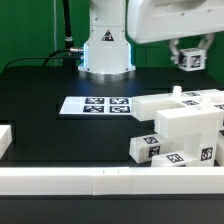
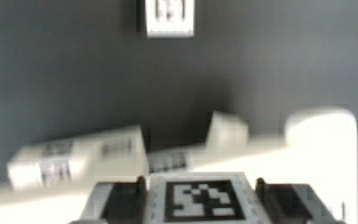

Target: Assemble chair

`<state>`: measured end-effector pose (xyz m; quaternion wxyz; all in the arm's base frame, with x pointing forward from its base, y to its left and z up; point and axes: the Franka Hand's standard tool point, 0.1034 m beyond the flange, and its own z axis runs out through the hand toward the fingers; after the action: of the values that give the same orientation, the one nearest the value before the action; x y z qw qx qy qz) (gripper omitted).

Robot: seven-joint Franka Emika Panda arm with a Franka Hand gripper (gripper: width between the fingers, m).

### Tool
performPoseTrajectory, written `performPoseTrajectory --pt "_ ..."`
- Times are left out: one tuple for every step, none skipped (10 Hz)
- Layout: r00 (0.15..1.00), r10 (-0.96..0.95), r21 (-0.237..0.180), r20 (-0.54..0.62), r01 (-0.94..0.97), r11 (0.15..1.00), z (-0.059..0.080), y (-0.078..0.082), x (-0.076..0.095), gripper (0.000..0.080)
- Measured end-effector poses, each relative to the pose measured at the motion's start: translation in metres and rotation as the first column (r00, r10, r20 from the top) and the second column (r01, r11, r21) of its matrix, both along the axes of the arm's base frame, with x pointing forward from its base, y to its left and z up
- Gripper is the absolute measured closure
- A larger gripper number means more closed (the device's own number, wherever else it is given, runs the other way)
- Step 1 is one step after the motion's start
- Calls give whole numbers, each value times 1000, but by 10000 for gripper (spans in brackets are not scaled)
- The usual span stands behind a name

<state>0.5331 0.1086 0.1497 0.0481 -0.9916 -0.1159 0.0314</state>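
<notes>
Exterior view: my hand (image 1: 190, 57), raised over the black table (image 1: 40, 115), is clenched on a small tagged block (image 1: 190, 61). The other chair parts (image 1: 185, 130) are stacked beside the marker board (image 1: 97, 104).
Wrist view: the block (image 2: 197, 198) sits between my fingers (image 2: 115, 200), and the parts (image 2: 87, 158) below are blurred.

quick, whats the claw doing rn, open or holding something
claw: closed on a tagged white block, held up off the table
</notes>
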Motion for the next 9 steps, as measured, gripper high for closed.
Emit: performPoseTrajectory --pt "1000 4 -1 17 -4 1000 -1 3 11 515" --pt "1000 10 0 26 -10 1000 0 6 16 515" --pt "1000 8 -1 24 -8 1000 0 5 15 515" --pt "1000 7 -1 23 -7 1000 -1 4 15 515" --pt "1000 7 -1 23 -7 1000 -1 4 15 515" --pt "1000 8 -1 23 -8 1000 -1 4 16 515" --pt "995 95 -21 37 -95 995 0 4 27 515" --pt "991 134 -25 20 -134 991 -1 8 40 515" --pt "984 178 -26 14 -177 984 -4 11 57 515"
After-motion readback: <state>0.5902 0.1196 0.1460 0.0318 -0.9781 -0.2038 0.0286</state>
